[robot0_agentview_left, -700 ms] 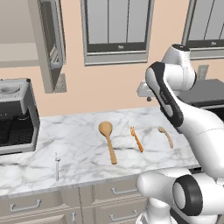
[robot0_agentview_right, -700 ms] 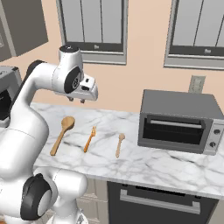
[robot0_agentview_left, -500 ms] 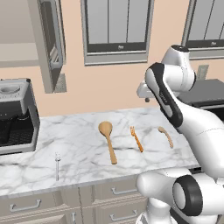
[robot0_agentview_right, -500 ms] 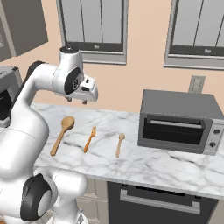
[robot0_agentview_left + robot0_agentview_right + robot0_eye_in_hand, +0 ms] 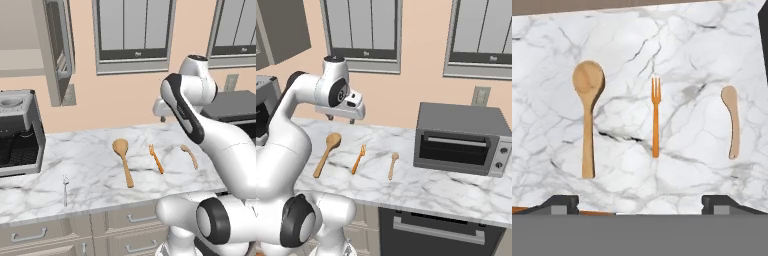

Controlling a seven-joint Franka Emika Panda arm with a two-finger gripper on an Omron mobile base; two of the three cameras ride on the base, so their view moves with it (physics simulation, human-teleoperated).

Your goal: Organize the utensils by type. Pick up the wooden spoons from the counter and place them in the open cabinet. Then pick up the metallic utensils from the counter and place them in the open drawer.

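The gripper (image 5: 640, 202) hangs high above the counter (image 5: 95, 170) with its two dark fingertips (image 5: 559, 204) spread wide apart, nothing between them and nothing touching them. It looks straight down on three utensils lying in a row on the white marble, each well apart from the next.

The large wooden spoon (image 5: 587, 112) lies with its round bowl toward the back wall and its straight handle running toward the front edge. Beside it, in the middle of the row, the orange fork (image 5: 655, 116) points its tines toward the wall. The smaller wooden spoon (image 5: 732, 120), slightly curved, lies on the side nearest the toaster oven (image 5: 461, 137).

Further along the counter, close to the front edge and near the coffee machine (image 5: 17, 132), the small silver utensil (image 5: 65, 189) lies alone. The wall cabinet (image 5: 30, 47) above it stands with its door swung open.
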